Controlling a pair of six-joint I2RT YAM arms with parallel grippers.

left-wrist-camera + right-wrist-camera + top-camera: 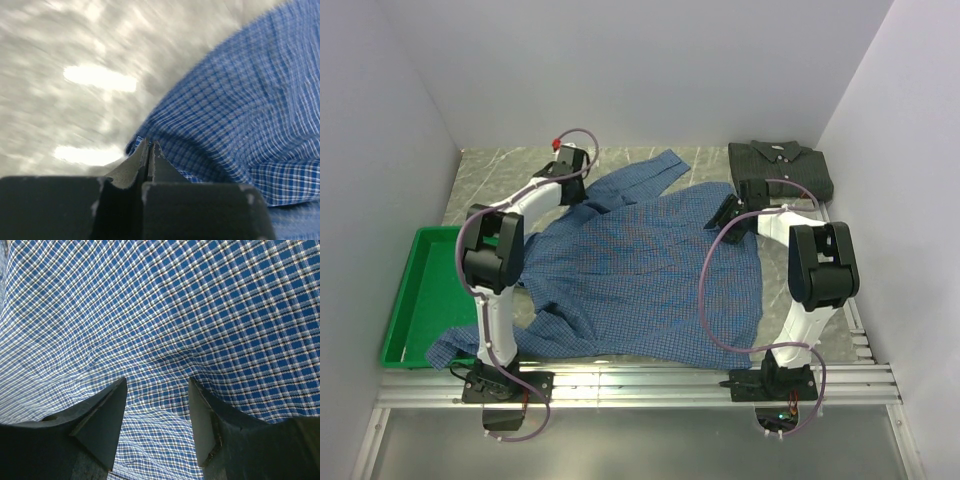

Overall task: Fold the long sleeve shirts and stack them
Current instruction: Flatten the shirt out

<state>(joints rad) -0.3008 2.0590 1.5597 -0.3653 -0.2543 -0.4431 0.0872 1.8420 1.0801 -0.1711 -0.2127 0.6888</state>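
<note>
The blue shirt carries fine small checks of blue, white and darker thread. Right of it and further back, the dark shirt is green-charcoal. Left of the blue shirt, the tray is bright green. The worktop around it is grey, marbled with pale veins.

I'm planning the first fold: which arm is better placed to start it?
Left, probably: the left tool is shut on the blue shirt at its edge, while the right tool hangs open over the cloth, gripping nothing.
</note>
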